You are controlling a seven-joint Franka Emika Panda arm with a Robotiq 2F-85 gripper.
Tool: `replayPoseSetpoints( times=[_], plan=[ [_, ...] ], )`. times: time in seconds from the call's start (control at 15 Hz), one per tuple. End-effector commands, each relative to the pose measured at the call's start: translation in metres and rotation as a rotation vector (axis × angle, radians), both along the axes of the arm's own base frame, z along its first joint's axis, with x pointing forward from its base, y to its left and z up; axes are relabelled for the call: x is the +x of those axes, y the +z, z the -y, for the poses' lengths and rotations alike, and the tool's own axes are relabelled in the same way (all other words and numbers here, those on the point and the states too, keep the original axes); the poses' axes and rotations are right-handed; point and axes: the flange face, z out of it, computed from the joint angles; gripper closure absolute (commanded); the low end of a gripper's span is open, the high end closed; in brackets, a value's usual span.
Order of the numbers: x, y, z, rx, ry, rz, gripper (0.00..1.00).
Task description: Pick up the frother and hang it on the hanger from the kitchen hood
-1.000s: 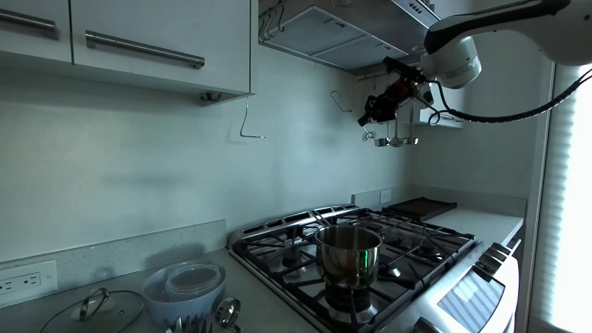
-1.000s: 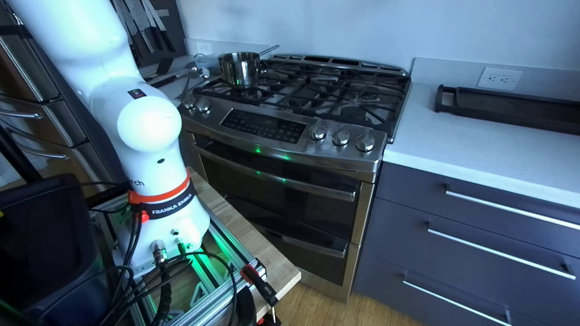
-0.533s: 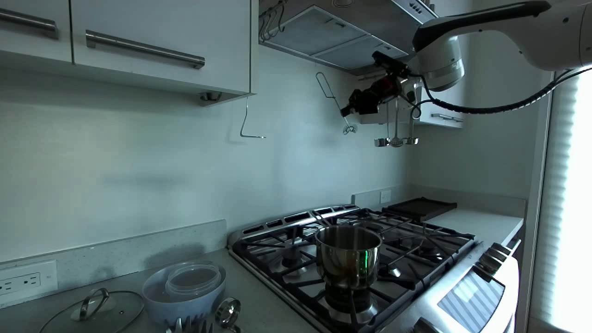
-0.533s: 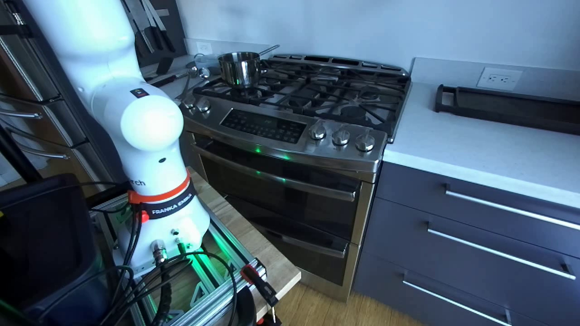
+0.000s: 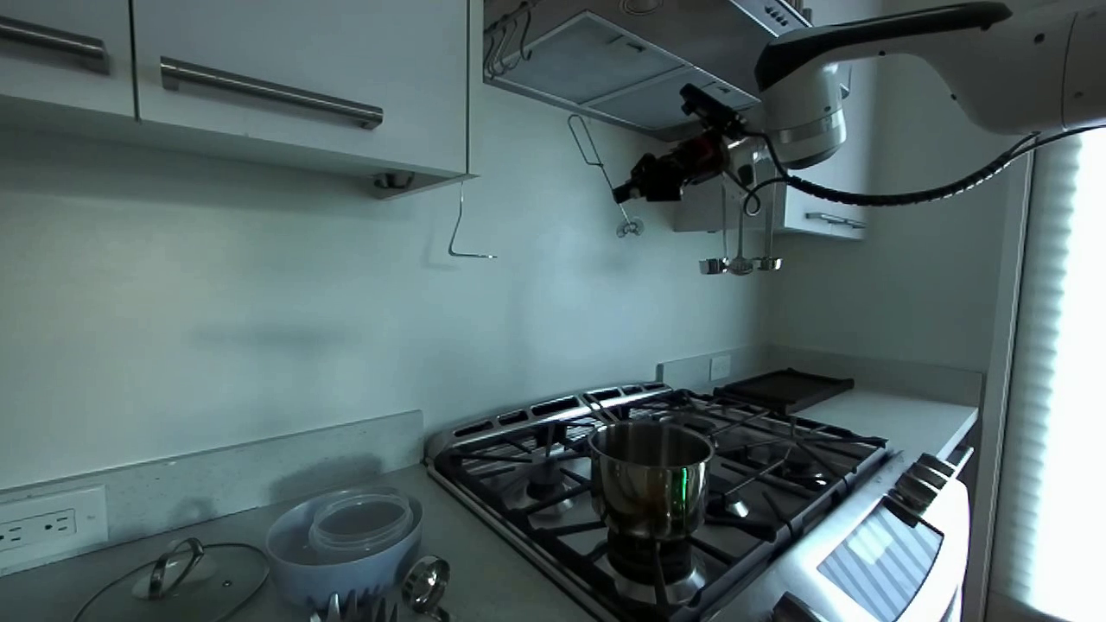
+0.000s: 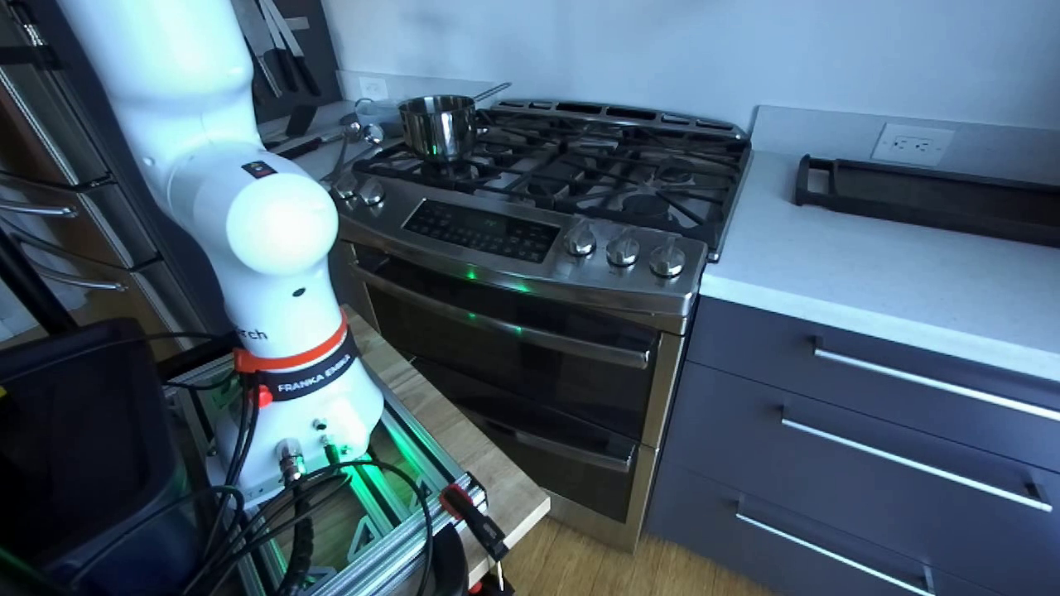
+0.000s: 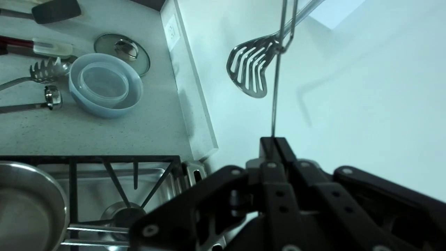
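The frother is a thin wire wand with a long loop at its upper end and a small coiled head at its lower end. My gripper is shut on its shaft, just above the coiled head, and holds it tilted in the air before the wall. In the wrist view the frother's shaft rises from between my closed fingertips. Its coiled head is hidden there. The grey metal kitchen hood is above, with several S-shaped hooks on a rail at its near left edge. The gripper is out of view in an exterior view.
A slotted turner hangs left of the hood, also in an exterior view. Several ladles hang behind the gripper. White cabinets flank the hood. A steel pot stands on the stove, beside a bowl.
My gripper and the frother have moved left and slightly up in an exterior view, away from the hanging ladles and closer to the hooks. The grip looks unchanged.
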Motion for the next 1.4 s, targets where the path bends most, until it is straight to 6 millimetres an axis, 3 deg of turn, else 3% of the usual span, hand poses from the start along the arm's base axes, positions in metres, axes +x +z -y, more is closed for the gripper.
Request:
replayPoseSetpoints(
  times=[0.0,0.53,1.33],
  plan=[
    [0.005,0.004,-0.015,0.072,0.002,0.018,0.99],
    [0.011,0.001,-0.04,0.161,0.018,0.043,0.99],
    [0.007,0.019,-0.064,0.214,0.011,0.16,0.99]
  ],
)
